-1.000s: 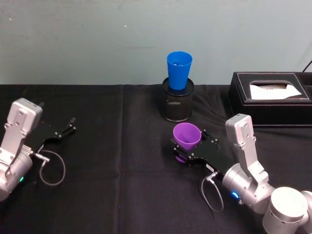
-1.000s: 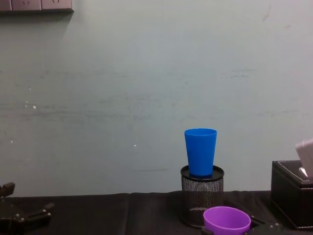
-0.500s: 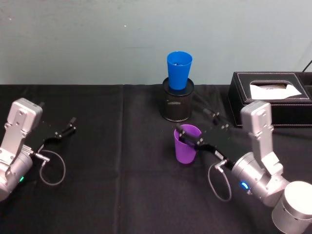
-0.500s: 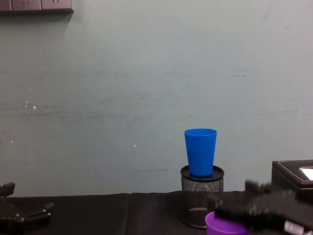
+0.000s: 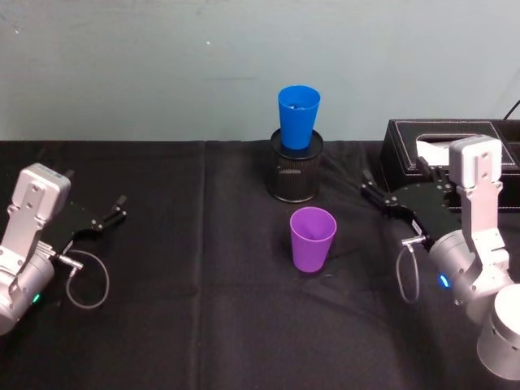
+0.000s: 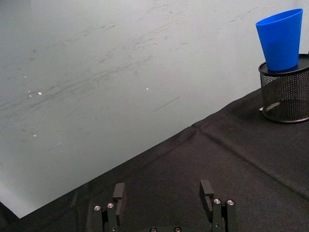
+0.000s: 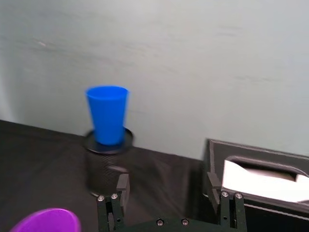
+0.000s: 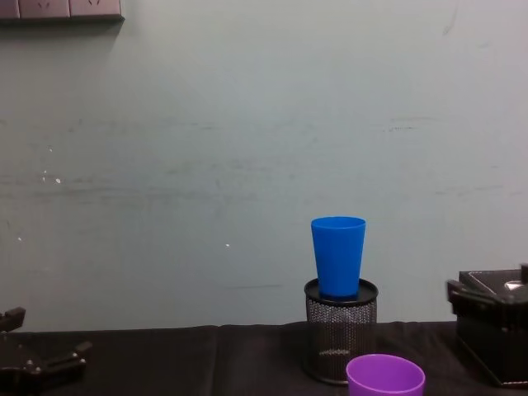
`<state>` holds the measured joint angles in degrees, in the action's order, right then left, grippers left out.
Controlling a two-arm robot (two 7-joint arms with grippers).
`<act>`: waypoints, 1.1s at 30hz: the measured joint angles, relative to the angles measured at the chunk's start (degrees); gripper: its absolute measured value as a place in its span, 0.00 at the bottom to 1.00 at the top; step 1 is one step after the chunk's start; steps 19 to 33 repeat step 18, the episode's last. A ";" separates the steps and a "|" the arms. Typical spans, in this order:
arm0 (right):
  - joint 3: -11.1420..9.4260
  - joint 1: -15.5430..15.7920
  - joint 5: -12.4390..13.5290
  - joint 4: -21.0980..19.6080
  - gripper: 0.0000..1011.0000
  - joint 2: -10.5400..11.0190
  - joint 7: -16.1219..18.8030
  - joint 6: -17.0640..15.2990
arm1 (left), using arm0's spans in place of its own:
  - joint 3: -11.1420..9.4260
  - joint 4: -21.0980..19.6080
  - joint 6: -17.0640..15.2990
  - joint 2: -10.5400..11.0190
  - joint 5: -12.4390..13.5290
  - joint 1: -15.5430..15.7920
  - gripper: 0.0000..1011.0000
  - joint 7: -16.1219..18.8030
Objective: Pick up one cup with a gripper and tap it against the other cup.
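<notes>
Presently our right claw (image 5: 375, 193) hangs released and empty over the right part of the counter (image 5: 203, 325), just in front of the black tissue box (image 5: 406, 134) at the far right edge; in the right wrist view its two fingers (image 7: 122, 186) stand well apart with nothing between them. The purple cup (image 5: 313, 238) stands upright on the black cloth near the middle of the counter, clear of the claw and to its left. Beyond it, toward the far edge, the blue cup (image 5: 298, 116) sits upright on the closed top of the black mesh pen holder (image 5: 296, 177), raised above the purple one and apart from it.

We judge the task to be at its end as things lie now: no cup is in our grip, and the two cups do not touch. Only drawing the right arm back remains to do: the purple cup has already been gripped and set back down. Because the blue cup rests loosely on the holder, we judge that a hard knock could tip it off.

Our left claw (image 5: 110, 213) is parked near the left edge of the counter, also released, its fingers (image 6: 206, 189) spread over bare cloth in the left wrist view.
</notes>
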<state>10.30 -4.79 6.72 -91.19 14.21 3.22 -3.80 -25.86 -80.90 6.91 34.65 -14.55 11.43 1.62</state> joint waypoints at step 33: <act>-0.42 -1.04 -2.16 2.73 0.99 -0.81 -1.56 -0.55 | 0.00 0.00 0.00 0.00 0.00 0.00 0.99 0.00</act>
